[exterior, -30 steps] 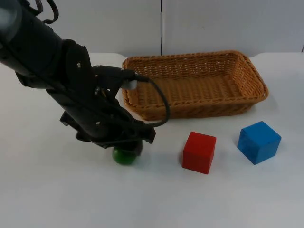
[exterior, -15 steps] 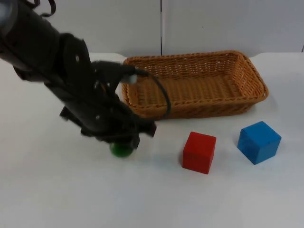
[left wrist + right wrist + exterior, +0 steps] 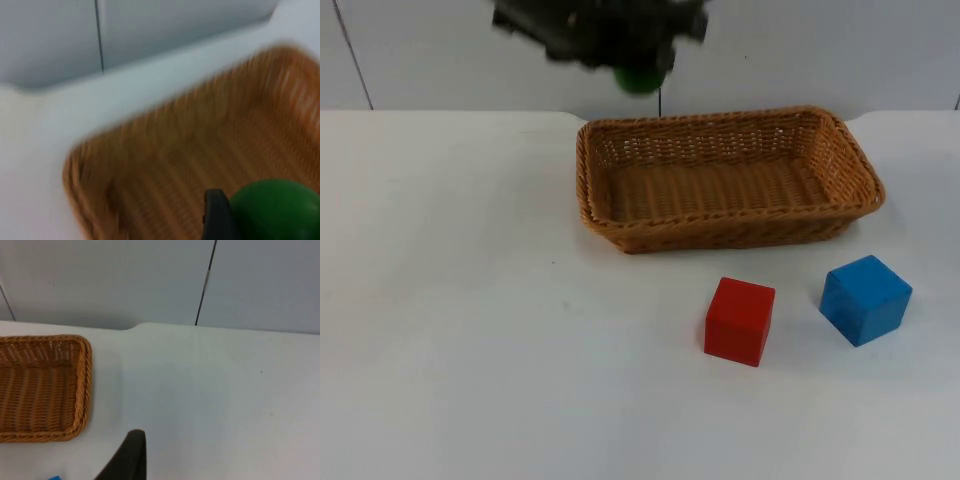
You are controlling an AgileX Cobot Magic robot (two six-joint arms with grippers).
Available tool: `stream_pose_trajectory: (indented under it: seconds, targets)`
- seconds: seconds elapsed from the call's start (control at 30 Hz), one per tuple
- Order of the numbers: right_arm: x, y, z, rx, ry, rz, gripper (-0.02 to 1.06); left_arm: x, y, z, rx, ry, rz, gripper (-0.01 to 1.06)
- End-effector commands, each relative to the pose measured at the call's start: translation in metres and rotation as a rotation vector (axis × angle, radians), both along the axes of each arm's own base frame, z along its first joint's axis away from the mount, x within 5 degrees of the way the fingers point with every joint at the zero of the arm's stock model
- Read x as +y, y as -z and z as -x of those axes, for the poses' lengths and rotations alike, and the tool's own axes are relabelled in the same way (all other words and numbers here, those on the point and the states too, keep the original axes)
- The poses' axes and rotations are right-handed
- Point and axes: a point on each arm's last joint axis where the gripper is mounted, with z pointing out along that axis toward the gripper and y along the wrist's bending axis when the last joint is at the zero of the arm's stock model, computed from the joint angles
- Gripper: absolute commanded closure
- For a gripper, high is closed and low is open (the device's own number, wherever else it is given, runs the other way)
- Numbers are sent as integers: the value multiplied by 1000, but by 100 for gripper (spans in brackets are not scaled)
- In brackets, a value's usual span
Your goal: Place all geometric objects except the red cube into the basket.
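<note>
The left tool [image 3: 638, 70] is clamped on the green ball [image 3: 640, 76], raised over the basket [image 3: 730, 232]; the right tool's [image 3: 131, 455] state I cannot tell.

This looks like a robotics lab test bench rather than a home or shop. A plain white tabletop [image 3: 470, 350] ends at a bare grey partition wall [image 3: 800, 50] made of panels with dark seams. Along the tabletop's far edge sits a wicker basket [image 3: 730, 225], with plain coloured practice blocks nearer.
</note>
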Motion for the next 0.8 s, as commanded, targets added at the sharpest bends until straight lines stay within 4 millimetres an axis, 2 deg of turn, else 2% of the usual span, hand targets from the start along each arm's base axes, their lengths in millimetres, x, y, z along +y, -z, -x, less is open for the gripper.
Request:
stream_pose_trajectory:
  seconds: [0.0, 0.1, 0.17, 0.2, 0.33, 0.37, 0.47, 0.77]
  targets:
    - [-1, -5, 1, -40, 0, 12, 1, -15, -6, -16, -50, 7, 27, 105]
    - [-1, -6, 1, -47, -1, 13, 1, -26, -3, -26, -70, 17, 37, 105]
    - [-1, -6, 1, -49, -1, 13, 1, -39, 11, -34, -70, 35, 27, 105]
    - [-1, -6, 1, -49, -1, 13, 1, -39, 11, -34, -70, 35, 27, 105]
    - [-1, -10, 2, -59, -1, 13, 1, -55, 57, -41, -38, 66, -23, 105]
    - [-1, -10, 2, -59, -1, 13, 1, -55, 57, -41, -38, 66, -23, 105]
    - [-1, -16, 2, -81, -1, 14, 1, -55, 77, -42, -4, 65, -39, 105]
    - [-1, -22, 2, -101, -1, 14, 1, -60, 102, -40, 53, 74, -61, 104]
